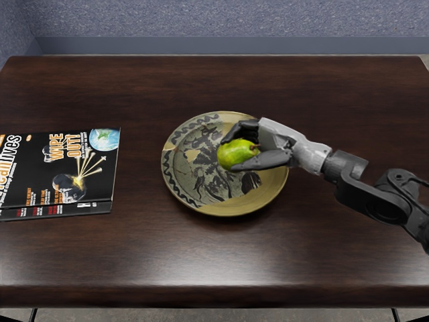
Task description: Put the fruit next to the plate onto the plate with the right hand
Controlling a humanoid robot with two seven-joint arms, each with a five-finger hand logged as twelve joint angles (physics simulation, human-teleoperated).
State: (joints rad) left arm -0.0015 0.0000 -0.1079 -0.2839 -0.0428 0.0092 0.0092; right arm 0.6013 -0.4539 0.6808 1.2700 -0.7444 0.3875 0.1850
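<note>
a dark wooden table [214, 255] fills nearly the whole head view, and the plate [221, 209] sits a little right of its middle. every place below is given from that plate.

the right arm [375, 191] comes in from the right edge of the picture and slants up and left toward the plate, its grey wrist crossing the plate's right rim.

the plate is round and shallow, olive-tan with dark painted figures and a patterned band along its left rim.

well apart from the plate, to its left, 1 magazine [57, 173] lies flat near the table's left edge, with a black cover, white and yellow lettering and a small globe at its top corner.

the right hand [268, 144] hangs over the right half of the plate, inside its rim. its fingers [242, 127] are curled and clamped on the fruit [236, 153]. the upper fingers arch over the top of the fruit, and the thumb [265, 161] presses along its lower right side.

the fruit is green, small and rounded, just right of the plate's centre. its left face pokes out past the fingertips toward the plate's middle. whether it touches the plate or is held just above it cannot be told.
</note>
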